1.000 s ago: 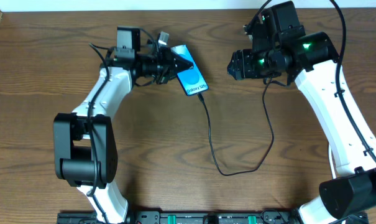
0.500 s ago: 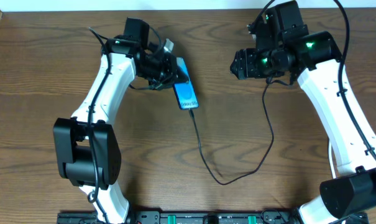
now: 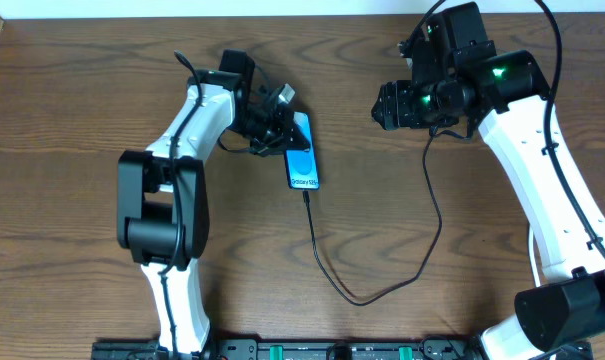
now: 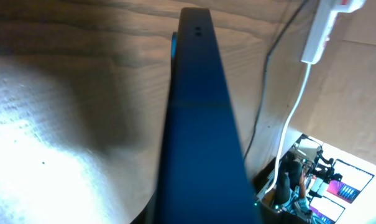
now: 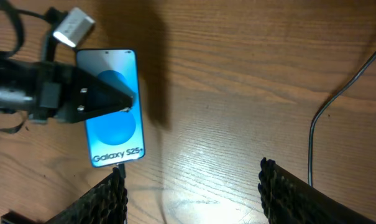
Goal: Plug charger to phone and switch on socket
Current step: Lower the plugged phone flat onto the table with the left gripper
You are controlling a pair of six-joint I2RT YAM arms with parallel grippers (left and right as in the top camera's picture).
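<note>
The phone [image 3: 302,164] has a blue screen facing up and reads "Galaxy S25". My left gripper [image 3: 285,133] is shut on its upper half. The right wrist view shows the phone [image 5: 110,124] with those fingers across it. The left wrist view sees the phone [image 4: 200,124] edge-on between the jaws. The black charger cable [image 3: 327,262] meets the phone's lower edge, loops down and rises toward my right arm. Its white adapter is out of view. My right gripper [image 3: 387,105] is open and empty, right of the phone [image 5: 194,198]. The white socket [image 4: 324,25] shows only in the left wrist view.
The brown wooden table [image 3: 82,200] fills the overhead view. The socket's white cord [image 4: 293,118] hangs down at the right in the left wrist view. A stretch of the black cable [image 5: 327,109] lies right of my right gripper's fingers.
My left gripper has come down and turned with the phone, which now lies almost lengthwise and lower. The cable loop has shifted left with it. The right arm has hardly moved.
</note>
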